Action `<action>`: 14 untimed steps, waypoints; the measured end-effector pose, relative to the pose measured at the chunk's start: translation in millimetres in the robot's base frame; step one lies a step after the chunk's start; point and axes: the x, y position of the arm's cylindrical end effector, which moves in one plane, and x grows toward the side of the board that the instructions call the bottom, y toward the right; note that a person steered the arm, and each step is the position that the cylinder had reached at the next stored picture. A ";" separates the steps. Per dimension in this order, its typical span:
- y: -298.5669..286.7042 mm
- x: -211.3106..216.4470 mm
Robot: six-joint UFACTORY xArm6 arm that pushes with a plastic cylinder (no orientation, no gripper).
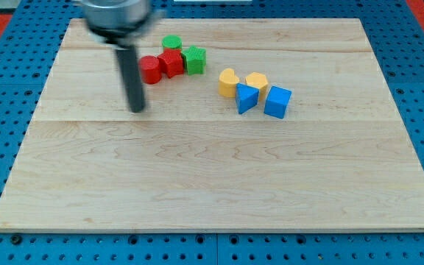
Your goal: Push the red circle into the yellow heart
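The bare tip (137, 109), gripping nothing, is positioned just below-left of the red circle (150, 70), from which the yellow heart (228, 82) lies toward the view's right.

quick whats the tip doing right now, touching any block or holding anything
My tip: no gripper, so it holds nothing; it stands on the board just below-left of the red circle, apart from it, touching no block.

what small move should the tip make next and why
Probably slide my tip up to the red circle's left side. The tip sits just below-left of it, not touching, and the yellow heart lies to the view's right.
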 end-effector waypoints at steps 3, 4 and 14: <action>69.5 -84.9; 75.0 -68.9; 24.1 -75.2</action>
